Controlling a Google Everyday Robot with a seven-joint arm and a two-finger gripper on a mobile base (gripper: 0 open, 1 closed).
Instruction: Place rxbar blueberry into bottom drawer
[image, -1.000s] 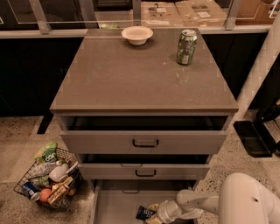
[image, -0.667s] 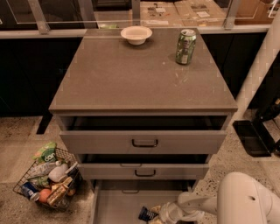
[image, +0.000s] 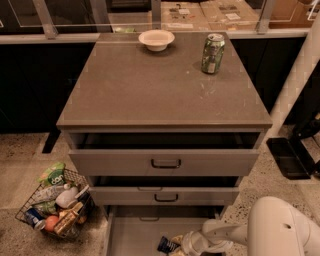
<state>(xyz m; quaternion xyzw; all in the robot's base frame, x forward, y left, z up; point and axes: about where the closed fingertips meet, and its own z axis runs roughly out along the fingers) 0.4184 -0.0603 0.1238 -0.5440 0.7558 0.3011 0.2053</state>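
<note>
The gripper (image: 176, 246) sits low over the open bottom drawer (image: 135, 235) of the cabinet (image: 160, 85), right at the lower edge of view. It is pale and rounded, on the end of a smooth white arm (image: 280, 230) that reaches in from the cabinet's front right. The rxbar blueberry (image: 166, 244) is right against its tip, inside the drawer's outline: one small flat bar in a dark navy wrapper, lying slightly askew. Whether the gripper is clamped on the bar or loose, I cannot tell.

The bottom drawer is a wide, shallow grey tray with a plain floor. Above it are two more grey drawers, the middle drawer (image: 120, 196) and the top drawer (image: 125, 162), each with one dark handle and each pulled out a little. On the cabinet's matt grey-brown top stand one white bowl (image: 156, 39) at the back and one green soda can (image: 213, 53) to the back right. Left of the cabinet, on the speckled floor (image: 20, 165), sits one wire basket (image: 30, 212) heaped with packets.
</note>
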